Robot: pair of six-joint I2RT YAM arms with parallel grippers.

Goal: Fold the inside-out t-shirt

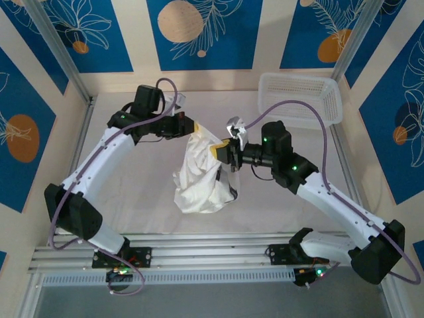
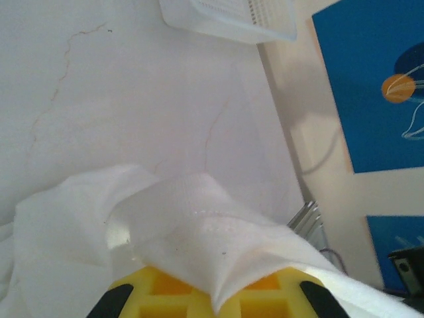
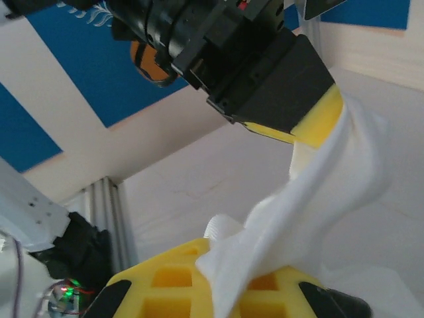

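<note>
Cloth hangs between the two arms in the top external view. The inside-out t-shirt point(image 1: 199, 175) is held up over the middle of the table point(image 1: 132, 192), with its upper edge caught by the left gripper point(image 1: 194, 128) and the right gripper point(image 1: 222, 152) close to one another. Its lower part sags in a crumpled bunch that seems to reach the surface. A lift like this probably lets the thin fabric drop open so it can be spread flat before any fold. The white mesh basket point(image 1: 301, 99) sits well apart at the far right corner. In the left wrist view, the yellow fingers point(image 2: 159, 291) are pressed together on a ridge of shirt fabric point(image 2: 199, 218), which rises out of the pinch and drapes away to both sides. In the right wrist view, that gripper's own fingers point(image 3: 165, 285) likewise pinch a fold of the shirt. The fabric runs taut and upward to the left gripper's yellow tip point(image 3: 321, 119) just across, so the short span between the grips is stretched, not slack.
</note>
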